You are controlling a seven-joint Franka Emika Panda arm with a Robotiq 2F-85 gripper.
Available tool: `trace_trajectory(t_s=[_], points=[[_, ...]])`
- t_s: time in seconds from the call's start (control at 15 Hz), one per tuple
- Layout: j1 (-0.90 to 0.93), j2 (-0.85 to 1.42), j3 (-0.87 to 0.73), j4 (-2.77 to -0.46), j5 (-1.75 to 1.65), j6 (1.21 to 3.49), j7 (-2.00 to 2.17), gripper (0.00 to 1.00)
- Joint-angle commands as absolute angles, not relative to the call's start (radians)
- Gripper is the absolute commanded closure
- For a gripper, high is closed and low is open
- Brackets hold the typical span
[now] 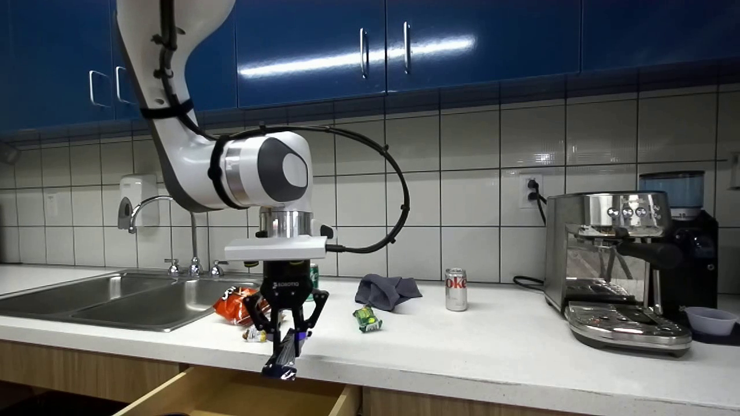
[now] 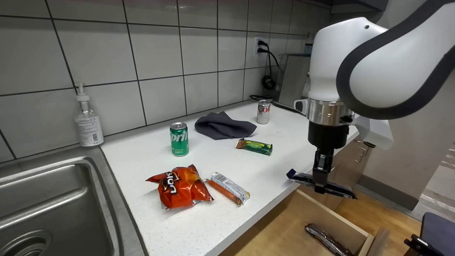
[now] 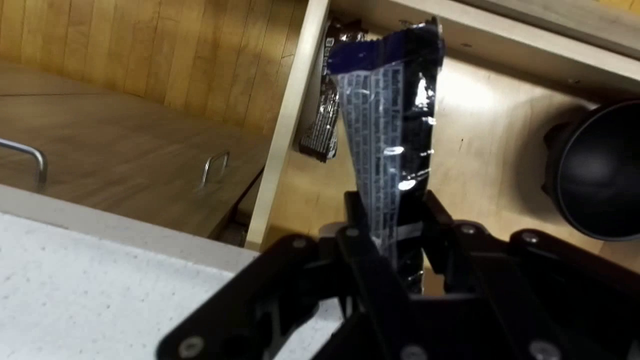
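My gripper (image 1: 287, 345) is shut on a dark-wrapped bar with purple ends (image 3: 382, 115). The bar also shows in both exterior views (image 1: 281, 368) (image 2: 339, 190), tilted a little in the jaws. In the wrist view the fingers (image 3: 394, 205) press its two sides. The gripper (image 2: 320, 182) holds it above an open wooden drawer (image 2: 284, 220), past the counter's front edge. In the drawer a brown-wrapped bar (image 3: 320, 127) lies along one side wall. A black round container (image 3: 600, 172) stands in the drawer in the wrist view.
On the white counter (image 1: 462, 352) are an orange chip bag (image 2: 185, 190), an orange-and-white wrapped bar (image 2: 229, 188), a green-wrapped bar (image 2: 254, 146), a green can (image 2: 179, 140), a grey cloth (image 2: 224, 126) and a silver can (image 2: 263, 113). A sink (image 1: 144, 318) and coffee machine (image 1: 607, 254) stand either side.
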State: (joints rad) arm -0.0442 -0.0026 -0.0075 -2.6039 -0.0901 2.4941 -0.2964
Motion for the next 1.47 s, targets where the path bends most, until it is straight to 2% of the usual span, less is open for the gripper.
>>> trace_trajectory(t_s=[0.0,0.4,1.4], points=[[-0.028,-0.096,-0.010,-2.692,-0.048,2.471,-0.310,0.92],[-0.012,-0.072,-0.009,-2.726,-0.028,2.494,-0.269,0.92],[-0.008,0.166,-0.013,-2.606,-0.058,2.616,-0.049,0.92]])
